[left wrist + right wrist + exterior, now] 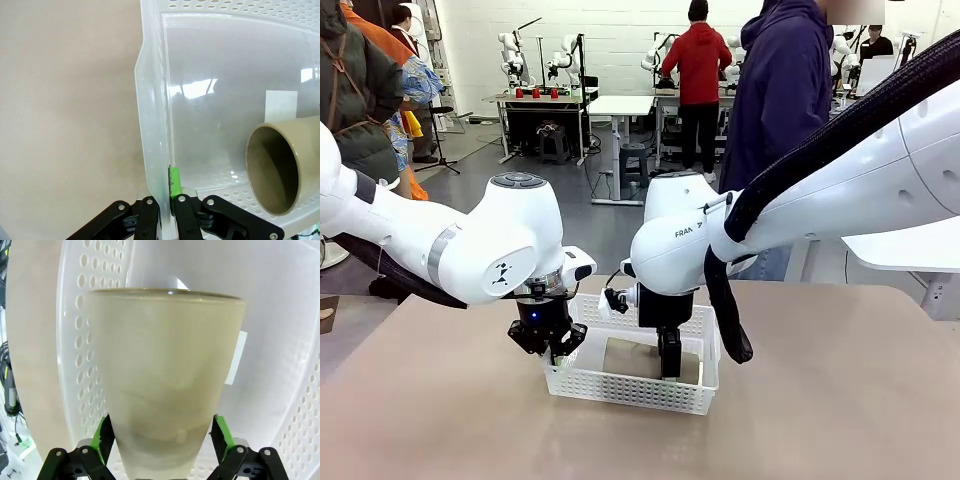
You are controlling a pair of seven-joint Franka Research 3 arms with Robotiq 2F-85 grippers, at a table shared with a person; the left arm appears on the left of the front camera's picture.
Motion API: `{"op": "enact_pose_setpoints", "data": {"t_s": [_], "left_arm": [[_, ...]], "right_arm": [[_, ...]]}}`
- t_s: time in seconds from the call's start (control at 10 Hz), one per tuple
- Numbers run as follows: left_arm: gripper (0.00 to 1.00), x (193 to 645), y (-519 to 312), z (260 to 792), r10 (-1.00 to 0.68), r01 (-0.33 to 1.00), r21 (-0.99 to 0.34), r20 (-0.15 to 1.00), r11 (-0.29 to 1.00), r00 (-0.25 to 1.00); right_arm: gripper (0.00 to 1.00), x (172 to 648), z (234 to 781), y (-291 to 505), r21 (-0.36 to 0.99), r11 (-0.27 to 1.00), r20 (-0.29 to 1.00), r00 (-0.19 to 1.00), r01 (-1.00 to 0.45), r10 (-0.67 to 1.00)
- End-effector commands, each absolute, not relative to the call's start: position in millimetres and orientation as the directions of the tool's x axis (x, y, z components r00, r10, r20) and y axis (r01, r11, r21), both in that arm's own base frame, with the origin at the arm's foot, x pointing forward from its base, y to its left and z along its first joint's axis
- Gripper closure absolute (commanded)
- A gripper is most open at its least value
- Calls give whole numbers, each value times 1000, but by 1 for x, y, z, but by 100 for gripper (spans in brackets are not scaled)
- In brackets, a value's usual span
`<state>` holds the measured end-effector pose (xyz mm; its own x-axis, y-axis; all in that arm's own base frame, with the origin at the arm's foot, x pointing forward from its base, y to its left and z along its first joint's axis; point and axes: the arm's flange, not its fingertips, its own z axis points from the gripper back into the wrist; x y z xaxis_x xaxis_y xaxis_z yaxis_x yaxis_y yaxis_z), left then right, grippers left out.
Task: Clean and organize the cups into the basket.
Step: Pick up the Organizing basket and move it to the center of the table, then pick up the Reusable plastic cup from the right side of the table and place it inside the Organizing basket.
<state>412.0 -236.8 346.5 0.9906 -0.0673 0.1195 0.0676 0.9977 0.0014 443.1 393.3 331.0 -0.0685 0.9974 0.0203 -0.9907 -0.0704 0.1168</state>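
The white perforated basket stands on the tan table in the middle. My left gripper is shut on the basket's left wall, one green pad on the inner side. A beige cup lies on its side on the basket floor, its mouth facing the left wrist camera. My right gripper reaches down into the basket, open, its fingers standing either side of the cup's base end with narrow gaps. The basket's lattice wall curves behind the cup.
Tan tabletop stretches to both sides and in front of the basket. A person in a dark blue hoodie stands at the far side of the table. A white sticker marks the basket floor.
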Motion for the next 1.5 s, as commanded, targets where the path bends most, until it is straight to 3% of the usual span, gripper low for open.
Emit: {"op": "enact_pose_setpoints", "data": {"t_s": [0.0,0.2,0.7,1.4], "left_arm": [[100,411,-236,349,-69,70,3,127,998,989],[100,411,-236,349,-69,70,3,127,998,989],[100,411,-236,349,-69,70,3,127,998,989],[100,411,-236,349,-69,70,3,127,998,989]], "right_arm": [[0,439,339,391,107,-62,13,-61,-992,998],[0,436,373,358,42,-48,105,-44,-998,994],[0,404,485,161,-136,35,567,-48,-990,822],[0,408,447,-52,-70,130,845,10,-989,535]]}}
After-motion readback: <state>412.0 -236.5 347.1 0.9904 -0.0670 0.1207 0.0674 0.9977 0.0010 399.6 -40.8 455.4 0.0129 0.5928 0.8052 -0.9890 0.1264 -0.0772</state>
